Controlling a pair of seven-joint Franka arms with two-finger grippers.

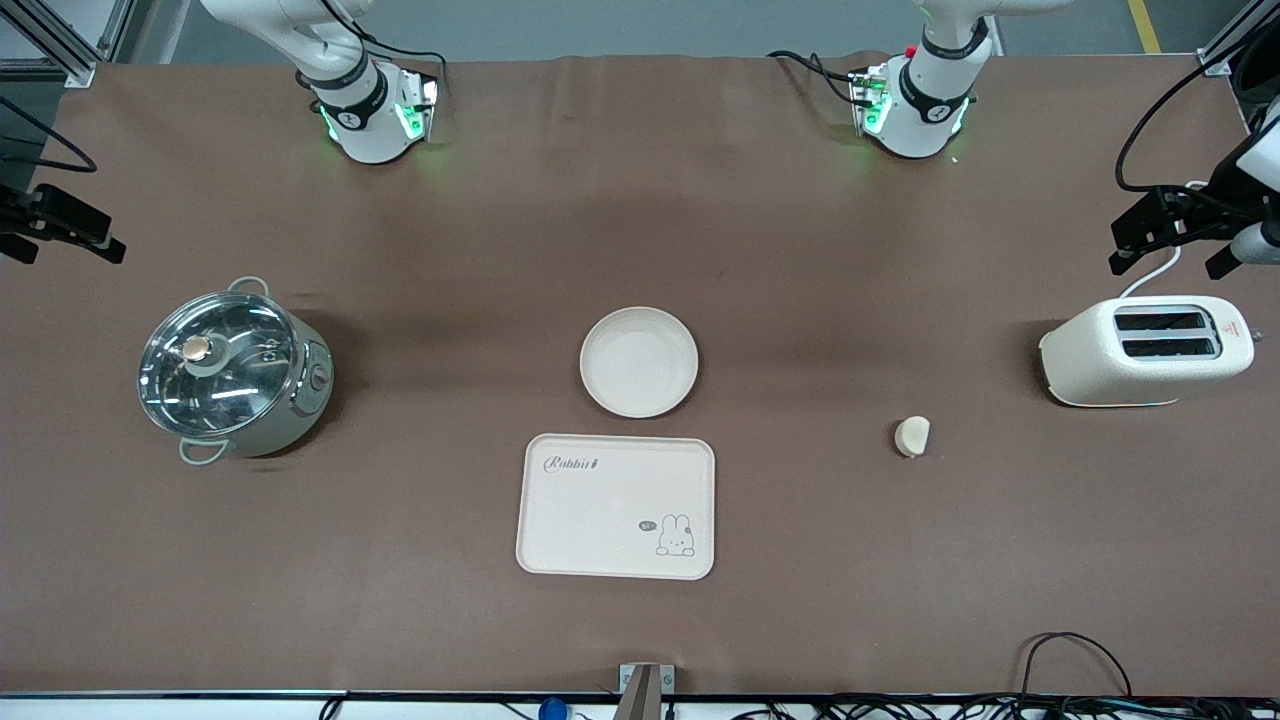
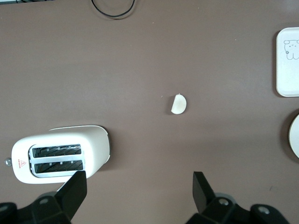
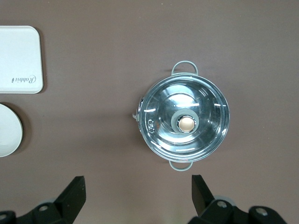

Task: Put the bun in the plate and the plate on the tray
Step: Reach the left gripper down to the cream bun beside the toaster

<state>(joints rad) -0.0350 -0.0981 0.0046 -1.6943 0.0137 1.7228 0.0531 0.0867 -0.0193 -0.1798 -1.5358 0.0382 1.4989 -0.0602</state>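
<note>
On the bare brown desk, at about 3 o'clock from the tray and well apart from it, lies the bun, resting alone toward the left arm's end of the desk. At 12 o'clock from the tray, just beside its edge but not touching, sits the plate, holding nothing. The tray, nearer the front camera than the plate, likewise carries nothing; its rabbit drawing occupies the corner at 5 o'clock. At roughly 2 o'clock from the bun stands a white two-slot toaster. Toward the right arm's end of the desk, at 9 o'clock from the plate, stands a lidded metal pot with a glass lid and round knob. Left end effector hangs over the desk near the toaster, fingers spread wide, gripping nothing. Right end effector hangs over the desk near the pot, fingers equally wide apart, gripping nothing.
</note>
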